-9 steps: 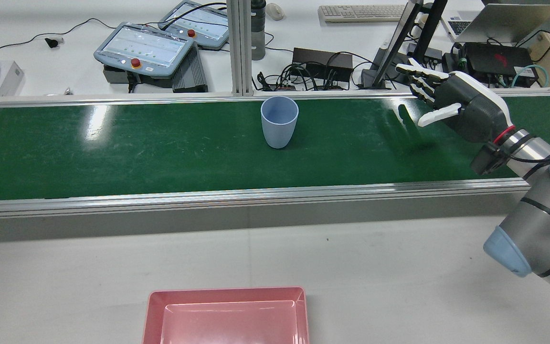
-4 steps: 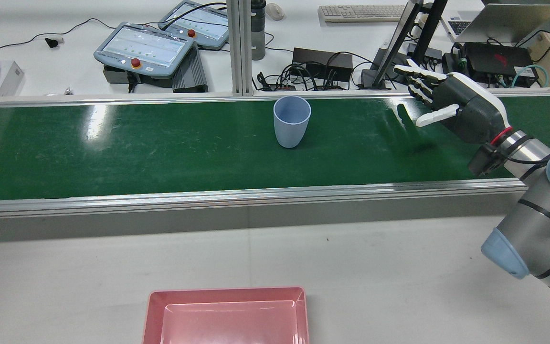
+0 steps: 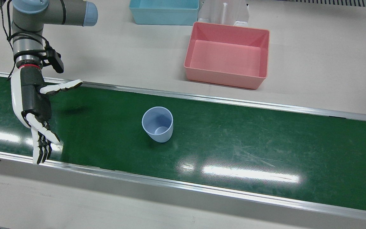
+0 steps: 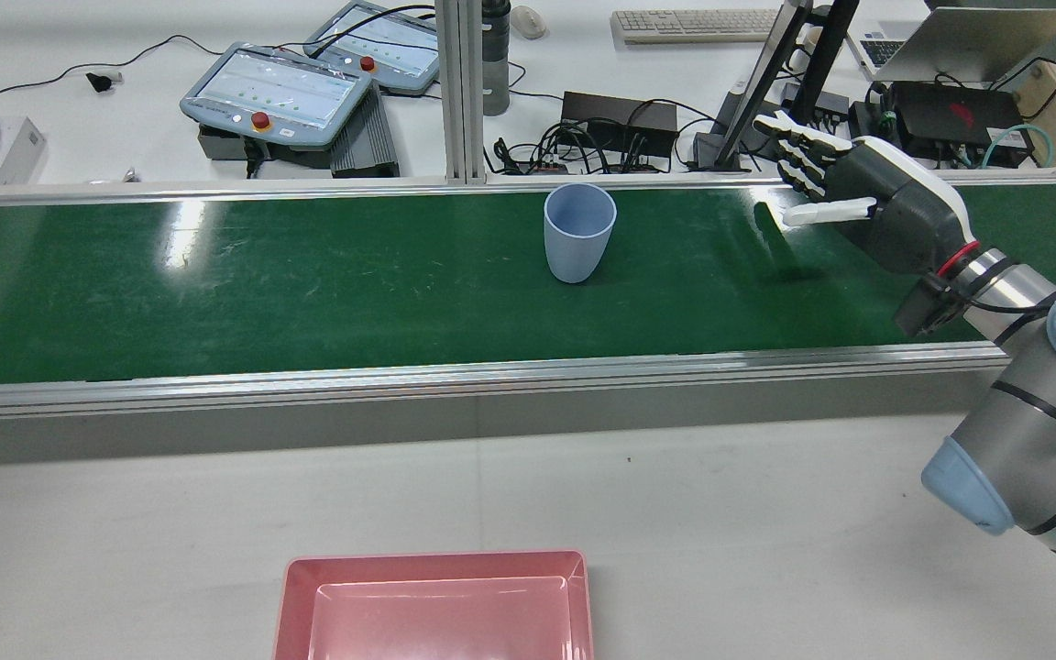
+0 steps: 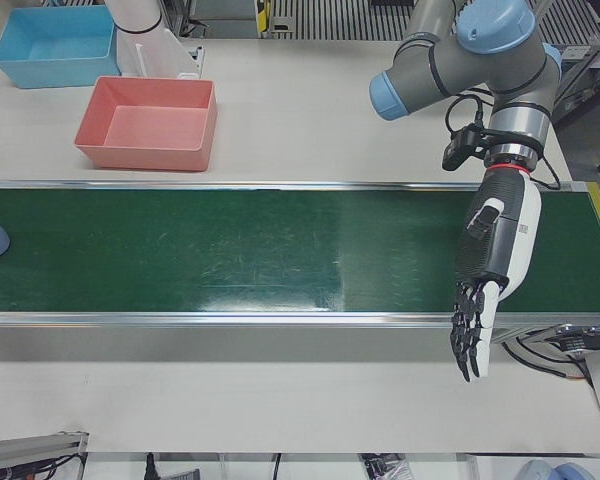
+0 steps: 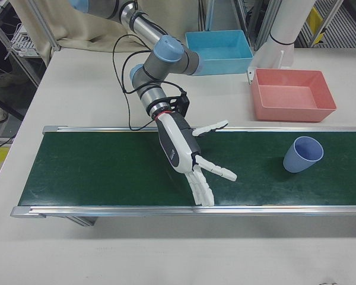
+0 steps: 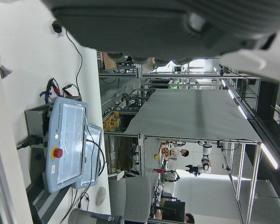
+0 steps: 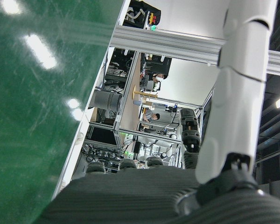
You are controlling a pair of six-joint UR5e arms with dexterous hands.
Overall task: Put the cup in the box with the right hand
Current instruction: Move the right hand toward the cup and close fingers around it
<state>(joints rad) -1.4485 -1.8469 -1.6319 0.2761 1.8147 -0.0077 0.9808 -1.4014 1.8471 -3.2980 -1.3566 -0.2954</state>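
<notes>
- The blue cup [image 4: 579, 232] has moved along the green conveyor belt [image 4: 308, 275] over the last second. In the rear view it has slid steadily toward the belt's right end, upright all the way, so the belt seems to be carrying it.
- The right hand [image 4: 867, 197] has shifted only a little in that time. It has edged toward the belt's far rail and its thumb has swung to lie more level, while the arm keeps its place above the belt's right end.
- For the task, this probably means the cup is being delivered to the hand, not the hand chasing it. The gap between them along the belt has shrunk, but they are well apart, and the grasp has not begun.
- The cup now stands upright and empty on the far half of the belt's width, around the middle of the belt's length, touching nothing but the belt.
- The right hand is spread wide, with its fingers stretched out toward the belt's far rail and the thumb held out sideways toward the cup. It holds nothing and appears to hover above the belt surface; contact cannot be ruled out from these views.
- The left hand [image 5: 490, 270] hangs over the belt's opposite end with its fingers straight and pointing past the operators' rail, empty and touching nothing.
- The pink box [image 4: 436, 559] sits empty on the table, off the belt on the robot's side.
</notes>
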